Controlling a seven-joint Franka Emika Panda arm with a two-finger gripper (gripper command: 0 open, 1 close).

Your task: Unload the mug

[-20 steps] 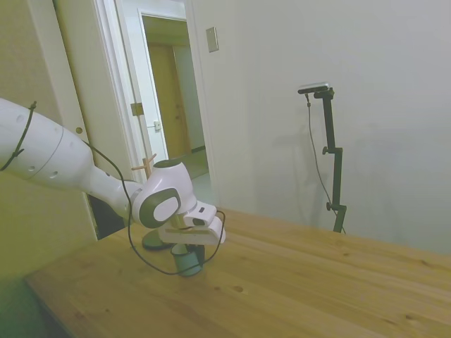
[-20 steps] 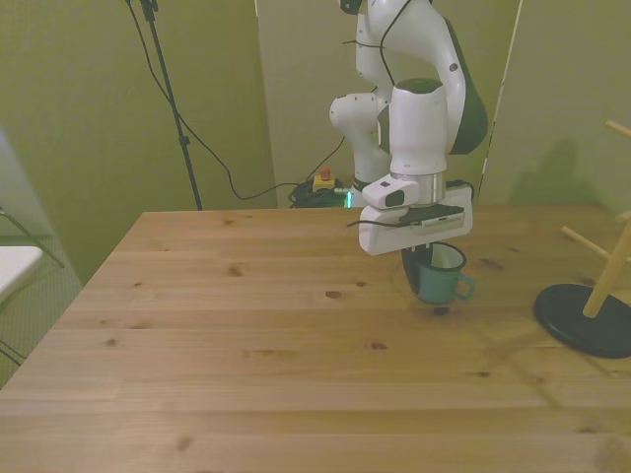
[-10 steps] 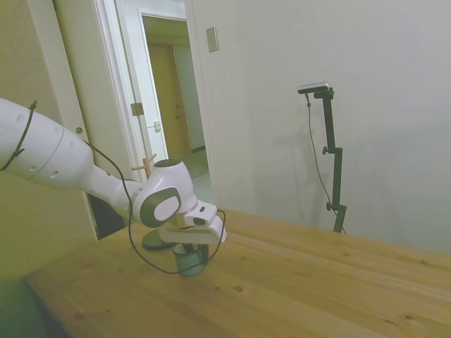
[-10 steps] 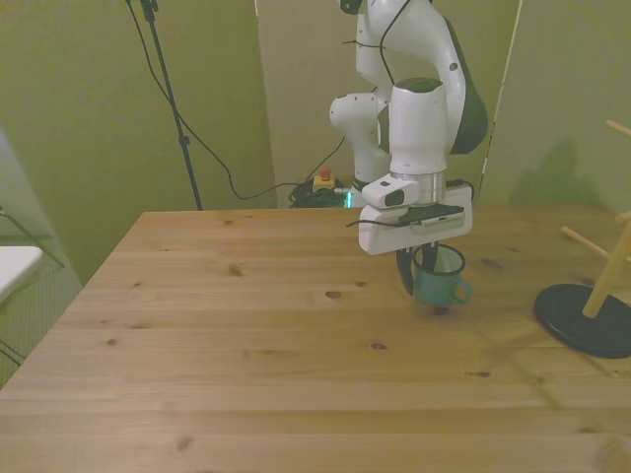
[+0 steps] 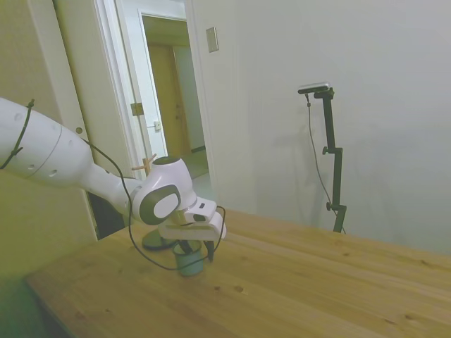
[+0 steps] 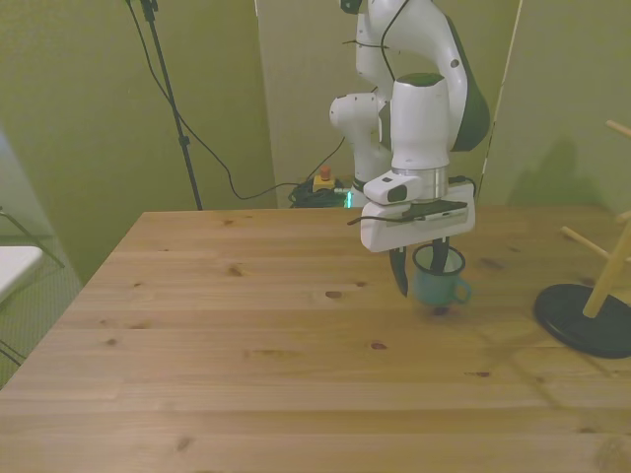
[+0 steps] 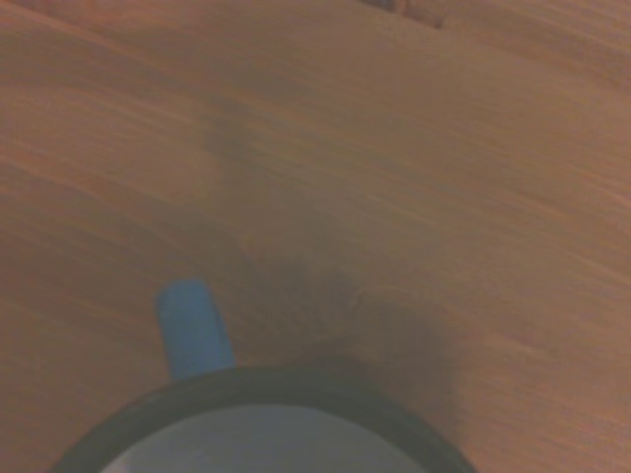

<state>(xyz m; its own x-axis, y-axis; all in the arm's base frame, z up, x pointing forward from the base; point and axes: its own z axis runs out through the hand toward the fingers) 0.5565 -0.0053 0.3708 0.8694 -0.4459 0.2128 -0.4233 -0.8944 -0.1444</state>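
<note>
On table (image 6: 246, 335), mug (image 6: 437, 281) upright, jaws seemingly apart

A wooden table (image 6: 246, 374) of pale planks with dark knots carries two things. The mug (image 6: 439, 279), teal with a dark rim and whitish inside, stands upright on the boards toward the far edge, right of the middle in the front view, its small handle turned to the front view's right. The peg stand (image 6: 589, 313), a wooden post with side pegs on a dark round base, stands at the table's edge on the front view's right, well apart from the mug.
</note>
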